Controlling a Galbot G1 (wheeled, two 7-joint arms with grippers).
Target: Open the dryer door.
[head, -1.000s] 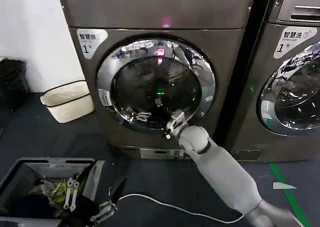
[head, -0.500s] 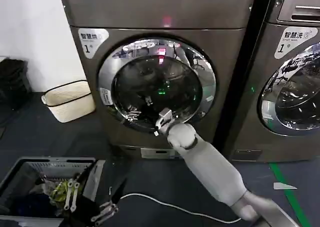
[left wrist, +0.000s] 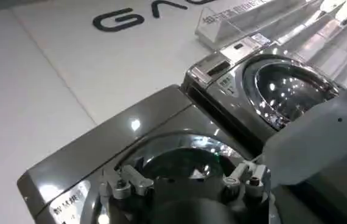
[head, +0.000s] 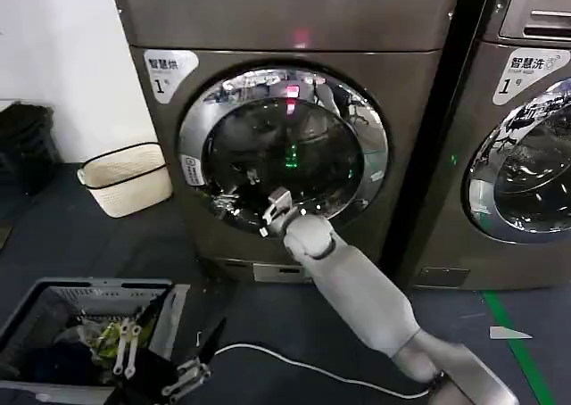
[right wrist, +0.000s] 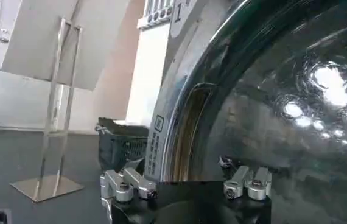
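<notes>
Right gripper [head: 273,210] slid leftward along lower chrome rim since earlier frames — now at rim's lower middle, fingers spread, holding nothing. Left gripper [head: 183,380] parked low beside basket [head: 36,311], fingers spread. Beyond: door [head: 284,151] shut on dryer [head: 285,21]. Likely rigid, hinged, slippery chrome — best grasped at recessed slot [right wrist: 189,131] on rim's left edge.

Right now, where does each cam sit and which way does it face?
Head: high on the body, looking forward and down at the dryer door; right gripper at the door's lower rim, left gripper low by a basket.
Left wrist: low, angled up at both machines; own fingers show.
Right wrist: close against the door glass; own fingers show.
Shared: all see the dryer door.
</notes>
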